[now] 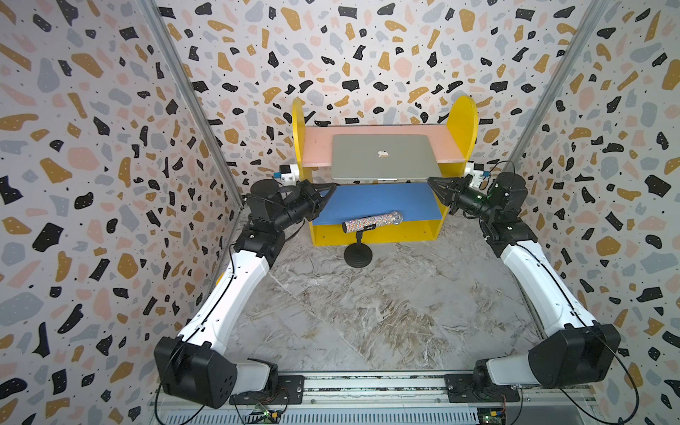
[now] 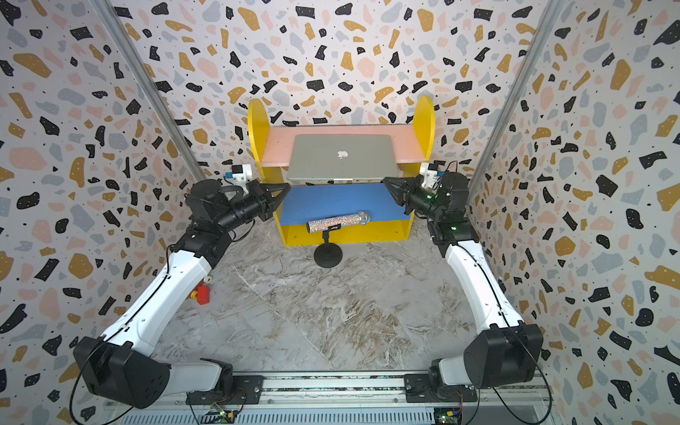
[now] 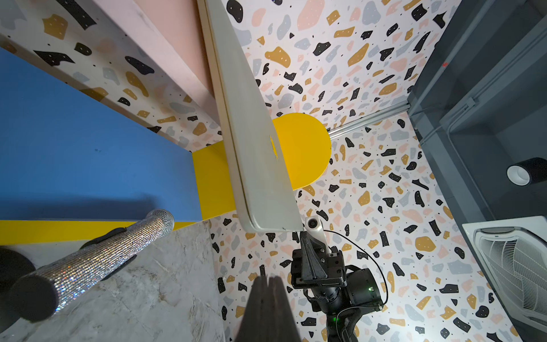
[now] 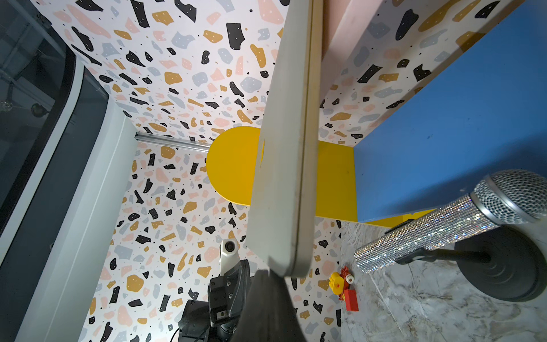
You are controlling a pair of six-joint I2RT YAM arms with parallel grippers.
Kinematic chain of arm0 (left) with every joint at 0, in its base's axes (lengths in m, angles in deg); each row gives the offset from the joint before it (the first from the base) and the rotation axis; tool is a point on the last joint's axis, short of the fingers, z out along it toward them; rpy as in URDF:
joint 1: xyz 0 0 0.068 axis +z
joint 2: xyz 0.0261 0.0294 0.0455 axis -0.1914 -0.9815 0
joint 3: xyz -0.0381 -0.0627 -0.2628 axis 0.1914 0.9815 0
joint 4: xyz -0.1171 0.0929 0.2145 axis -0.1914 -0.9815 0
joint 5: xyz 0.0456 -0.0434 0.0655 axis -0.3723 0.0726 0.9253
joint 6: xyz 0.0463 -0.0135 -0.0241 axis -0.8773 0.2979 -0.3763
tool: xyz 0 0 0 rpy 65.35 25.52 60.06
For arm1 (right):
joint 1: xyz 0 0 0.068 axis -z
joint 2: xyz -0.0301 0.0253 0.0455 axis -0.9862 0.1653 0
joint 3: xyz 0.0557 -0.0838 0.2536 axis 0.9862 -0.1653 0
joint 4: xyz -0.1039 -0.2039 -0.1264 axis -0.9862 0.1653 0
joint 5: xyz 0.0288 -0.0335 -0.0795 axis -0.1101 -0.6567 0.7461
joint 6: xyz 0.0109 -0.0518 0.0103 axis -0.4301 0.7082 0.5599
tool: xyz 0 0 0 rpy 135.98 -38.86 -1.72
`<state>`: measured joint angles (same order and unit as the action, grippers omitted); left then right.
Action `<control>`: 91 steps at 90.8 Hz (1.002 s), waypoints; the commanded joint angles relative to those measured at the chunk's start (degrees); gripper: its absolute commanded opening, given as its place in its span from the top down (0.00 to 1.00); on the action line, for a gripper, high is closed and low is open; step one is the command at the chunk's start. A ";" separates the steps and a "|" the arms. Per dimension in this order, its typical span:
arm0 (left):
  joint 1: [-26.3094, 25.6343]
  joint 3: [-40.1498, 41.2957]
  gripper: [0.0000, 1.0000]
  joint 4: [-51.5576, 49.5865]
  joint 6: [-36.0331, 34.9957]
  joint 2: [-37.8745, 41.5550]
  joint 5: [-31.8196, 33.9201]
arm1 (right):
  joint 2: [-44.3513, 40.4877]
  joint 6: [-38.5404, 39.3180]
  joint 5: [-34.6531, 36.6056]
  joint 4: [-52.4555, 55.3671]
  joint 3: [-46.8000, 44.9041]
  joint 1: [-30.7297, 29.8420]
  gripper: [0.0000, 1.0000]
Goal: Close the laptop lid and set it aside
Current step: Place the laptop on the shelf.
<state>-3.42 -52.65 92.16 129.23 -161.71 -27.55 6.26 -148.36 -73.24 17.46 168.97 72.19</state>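
Laptop point(image 1: 368, 165) lies far centre on the pink shelf point(image 1: 316, 147), lid point(image 2: 342, 147) down, near edge overhanging; left gripper point(image 1: 332, 186) and right gripper point(image 1: 430, 180) sit pinched together, empty, at its near corners; likely stiff, heavy, slippery metal; best clamped at those overhanging corners, from both sides at once.

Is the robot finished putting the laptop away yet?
Nearly, it seems. Done: the laptop lid is shut, and the laptop lies on the pink shelf, its front edge sticking out over the blue shelf. In hand: nothing; the left gripper and right gripper sit by its front corners, jaws shut, gripping nothing. Left: perhaps nudging it further back, then backing the arms away.
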 commanded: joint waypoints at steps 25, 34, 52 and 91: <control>-3.16 -6.71 1.00 4.80 0.12 -3.89 -0.12 | 1.35 -1.16 -0.91 -3.33 3.43 0.13 1.00; -3.25 -6.94 1.00 5.29 0.41 -4.64 0.12 | 1.83 -1.54 -1.06 -3.85 3.82 0.15 1.00; -3.25 -7.53 1.00 5.49 0.38 -5.88 0.07 | 3.25 -2.35 -1.36 -4.53 4.83 0.19 1.00; -3.04 -11.37 1.00 4.02 -0.34 -9.52 0.51 | 5.86 -3.71 -1.85 -5.81 6.79 0.16 1.00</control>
<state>-6.42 -61.24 93.80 129.60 -170.28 -27.05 12.05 -151.46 -74.96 14.20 172.69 72.19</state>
